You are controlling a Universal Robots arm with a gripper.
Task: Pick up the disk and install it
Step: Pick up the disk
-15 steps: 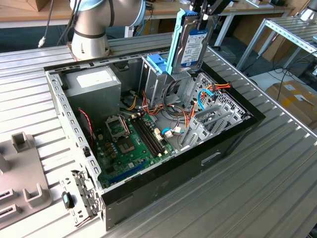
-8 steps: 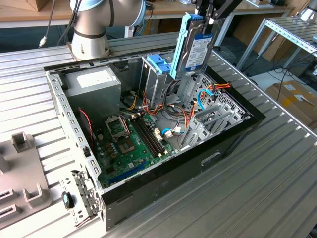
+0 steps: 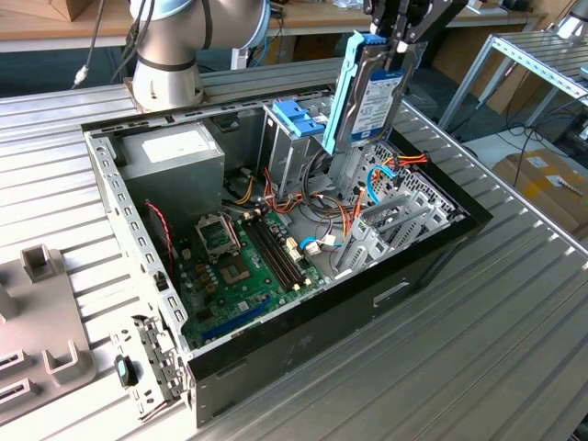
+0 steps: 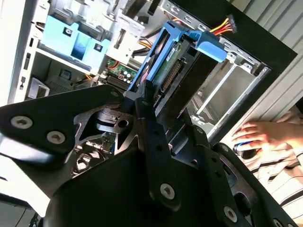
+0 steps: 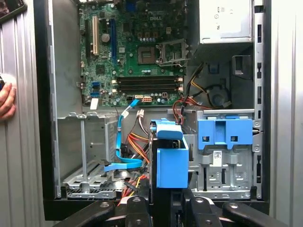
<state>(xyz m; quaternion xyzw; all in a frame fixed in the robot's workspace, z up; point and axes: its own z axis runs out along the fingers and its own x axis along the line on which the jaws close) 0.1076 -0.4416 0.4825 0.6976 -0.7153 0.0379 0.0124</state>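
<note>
In the exterior view the disk (image 3: pixel 375 92), silver-grey with a white label and a light-blue carrier rail, hangs upright above the open computer case (image 3: pixel 404 276). My gripper (image 3: pixel 397 48) is shut on its top end. The disk's lower end sits just over the drive bays beside the metal drive cage (image 3: pixel 292 156). Both wrist views show the disk (image 4: pixel 163 61) (image 5: pixel 170 161) end-on, clamped between my black fingers (image 4: pixel 144 123). Beyond it lie an open metal bay (image 5: pixel 85 156) and the loose blue and orange cables (image 5: pixel 124 137).
A darker blue bracket (image 3: pixel 299 118) (image 5: pixel 225 132) tops the drive cage. The motherboard (image 3: pixel 243 266) and power supply (image 3: pixel 175 152) fill the case floor. A person's hand (image 4: pixel 258 135) (image 5: pixel 5 99) rests on the ribbed table beside the case. Grey fixtures (image 3: pixel 41 312) stand at the exterior view's left.
</note>
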